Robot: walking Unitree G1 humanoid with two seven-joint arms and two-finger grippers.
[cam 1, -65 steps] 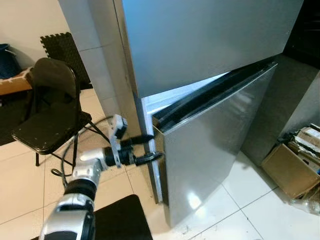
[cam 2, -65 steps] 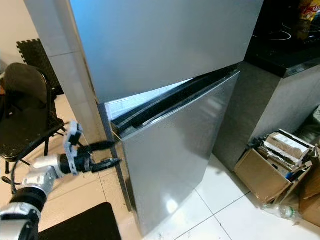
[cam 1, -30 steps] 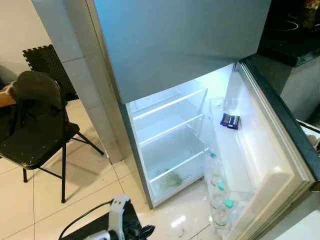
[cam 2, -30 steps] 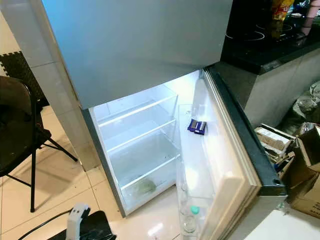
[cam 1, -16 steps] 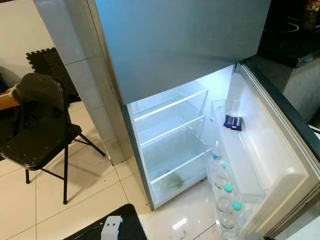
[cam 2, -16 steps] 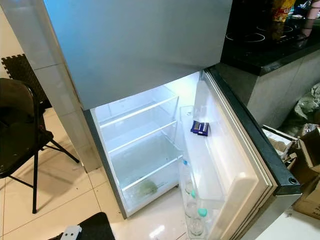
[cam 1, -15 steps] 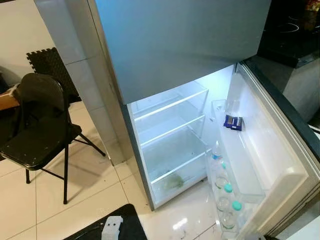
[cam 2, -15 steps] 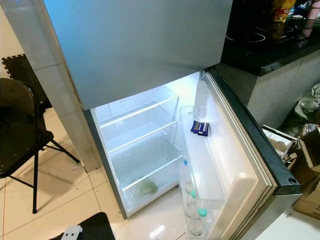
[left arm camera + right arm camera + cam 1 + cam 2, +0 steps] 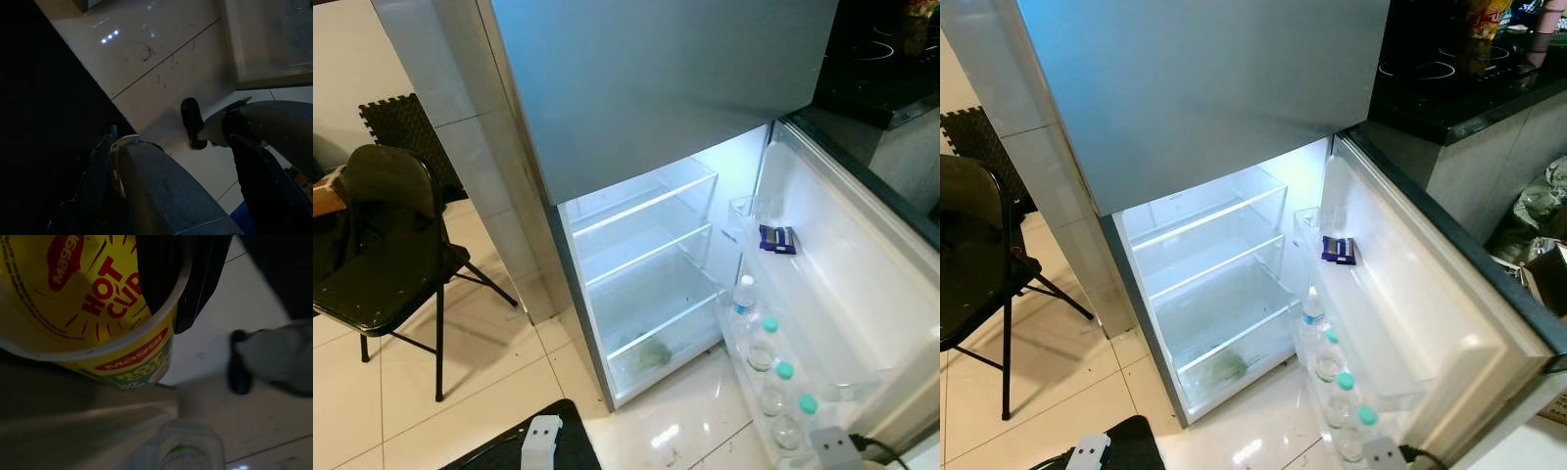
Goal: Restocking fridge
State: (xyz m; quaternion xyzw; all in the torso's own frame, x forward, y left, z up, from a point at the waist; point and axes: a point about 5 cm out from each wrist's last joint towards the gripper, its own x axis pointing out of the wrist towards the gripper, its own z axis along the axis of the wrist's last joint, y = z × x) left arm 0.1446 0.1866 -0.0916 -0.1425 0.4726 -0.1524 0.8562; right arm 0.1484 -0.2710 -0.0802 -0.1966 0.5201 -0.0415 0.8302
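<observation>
Fridge point(image 9: 636, 284) door swung wide so shelves are reachable. Right gripper point(image 9: 181, 289) jaws clamped on noodle cup point(image 9: 93, 308), prob next to stock. Left gripper: jaws can't tell.

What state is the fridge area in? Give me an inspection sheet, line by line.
Surface: white tile floor, black mat at the robot's feet.
Job's things: fridge with lower door open, shelves bare; noodle cup.
Clutter: four water bottles and blue packet in door racks; greenish lump in bottom drawer.
Grippers: right gripper grips the cup's rim; left arm idle.
Cables: black cable at right wrist.
Surroundings: folding chair, dark counter.
</observation>
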